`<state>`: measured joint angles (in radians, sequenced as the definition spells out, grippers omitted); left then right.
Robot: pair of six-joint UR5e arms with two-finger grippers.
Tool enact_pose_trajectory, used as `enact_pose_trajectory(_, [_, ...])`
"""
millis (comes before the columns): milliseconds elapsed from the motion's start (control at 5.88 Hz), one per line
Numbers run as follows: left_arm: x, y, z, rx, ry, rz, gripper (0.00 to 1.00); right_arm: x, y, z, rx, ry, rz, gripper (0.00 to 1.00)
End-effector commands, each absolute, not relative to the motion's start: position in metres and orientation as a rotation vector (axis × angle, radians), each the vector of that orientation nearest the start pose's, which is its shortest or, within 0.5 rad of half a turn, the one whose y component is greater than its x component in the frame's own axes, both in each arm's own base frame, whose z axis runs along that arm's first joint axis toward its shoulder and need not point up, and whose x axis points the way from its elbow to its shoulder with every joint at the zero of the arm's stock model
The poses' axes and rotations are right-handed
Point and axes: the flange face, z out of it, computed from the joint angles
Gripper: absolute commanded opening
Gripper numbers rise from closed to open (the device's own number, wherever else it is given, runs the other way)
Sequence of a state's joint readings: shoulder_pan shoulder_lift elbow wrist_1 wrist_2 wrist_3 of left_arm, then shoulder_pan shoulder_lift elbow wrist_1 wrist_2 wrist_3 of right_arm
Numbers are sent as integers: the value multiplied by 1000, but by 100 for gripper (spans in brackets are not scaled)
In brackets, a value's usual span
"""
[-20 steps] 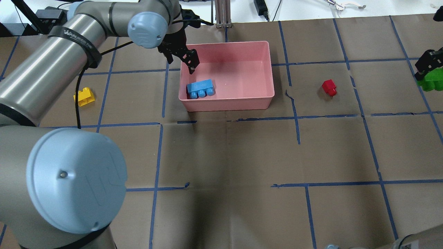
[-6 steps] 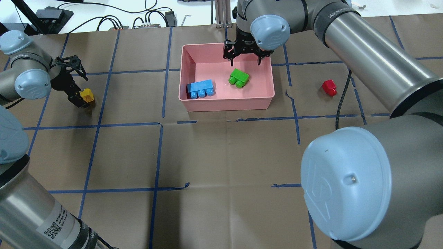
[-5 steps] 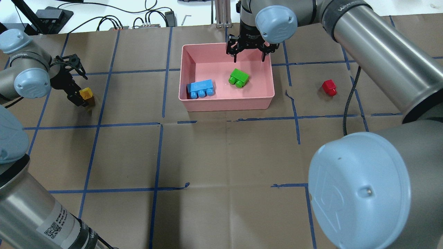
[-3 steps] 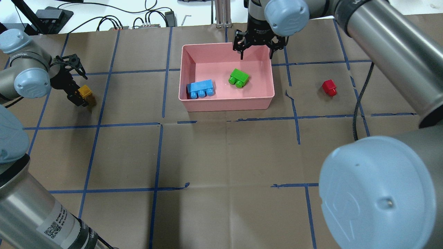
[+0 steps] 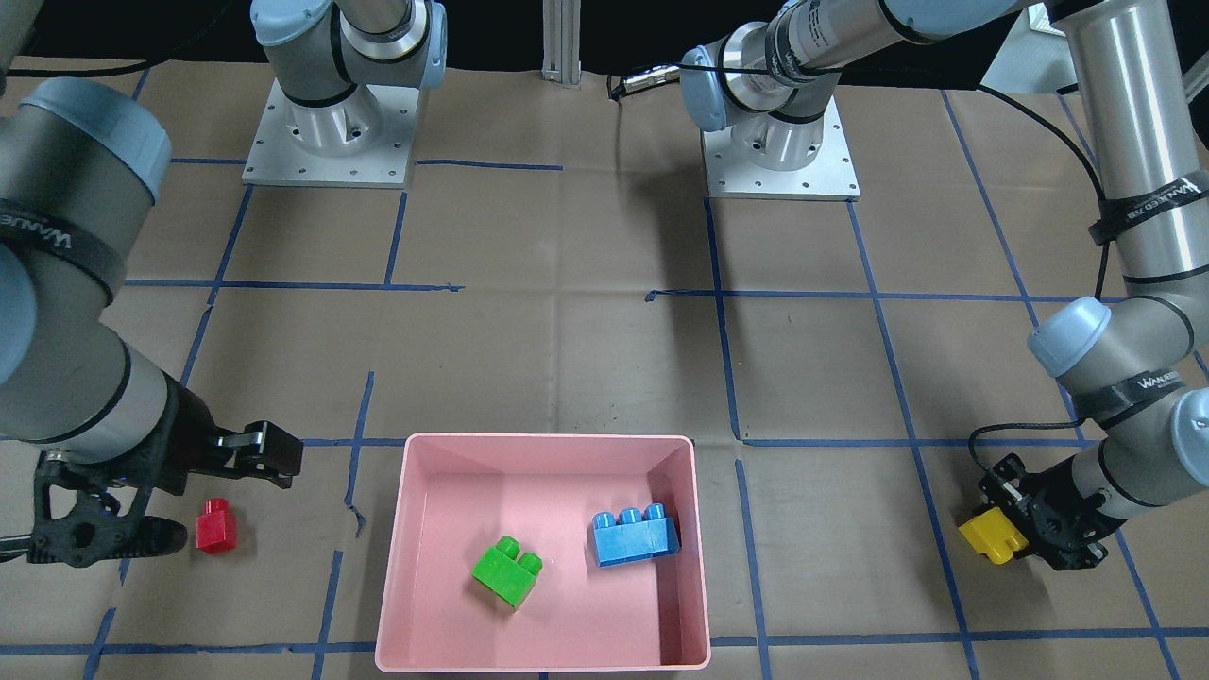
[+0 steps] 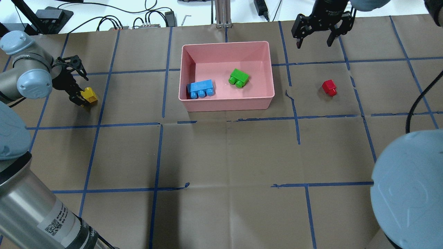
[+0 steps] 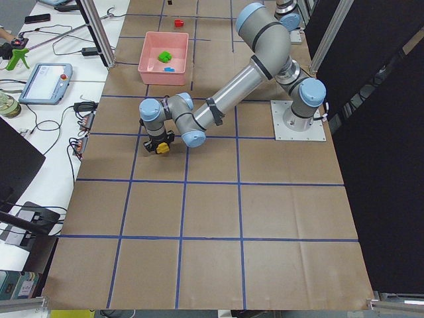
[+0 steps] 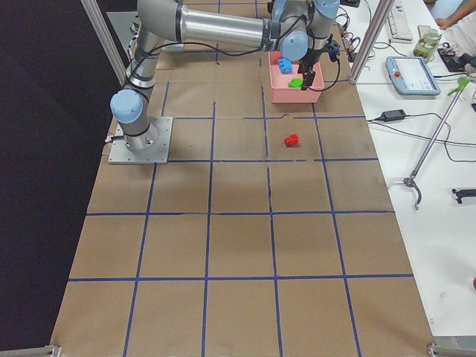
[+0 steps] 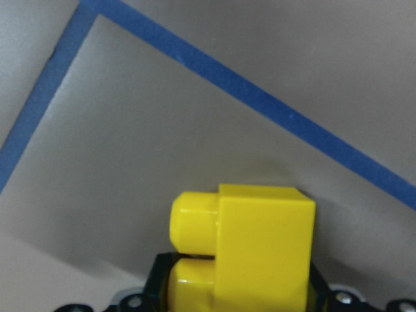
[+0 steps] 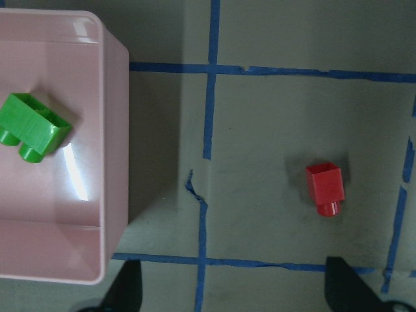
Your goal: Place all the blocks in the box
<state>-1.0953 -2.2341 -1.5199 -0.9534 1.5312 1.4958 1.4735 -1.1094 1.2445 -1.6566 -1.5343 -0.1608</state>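
Note:
My left gripper [image 6: 80, 98] is shut on the yellow brick [image 6: 90, 95] and holds it on the paper at the table's left; the left wrist view shows the brick [image 9: 253, 250] between the jaws. The pink box [image 6: 226, 103] holds the blue brick [image 6: 200, 89] and the green brick [image 6: 238, 78]. The red brick [image 6: 329, 87] lies on the paper to the right of the box. My right gripper [image 6: 315, 39] is open and empty, raised beyond the red brick, which shows in its wrist view [image 10: 325, 186].
Brown paper with blue tape lines covers the table. Cables and a metal post [image 6: 223, 14] sit past the far edge. In the front-facing view, both arm bases [image 5: 779, 151] stand at the top.
My right gripper has left the box, where the green brick stays, and moved right and farther back. My left gripper has shifted the yellow brick slightly right.

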Motion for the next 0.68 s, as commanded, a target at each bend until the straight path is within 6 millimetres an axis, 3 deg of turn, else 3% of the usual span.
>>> enact_pose_trajectory(0, [191,-670,191,1529,2740,-75,18,1,-675,352,-177,3082,74,99])
enact_pose_trajectory(170, [177,-674,218,1504,2729,-101,18,0,-670,332,-276,3083,29,99])
enact_pose_trajectory(340, [131,-683,255,1514,2727,-117,18,0,-666,311,-417,3079,-28,99])
enact_pose_trajectory(510, [51,-702,300,1672,2649,-102,18,-2,-662,287,-531,3075,-89,99])
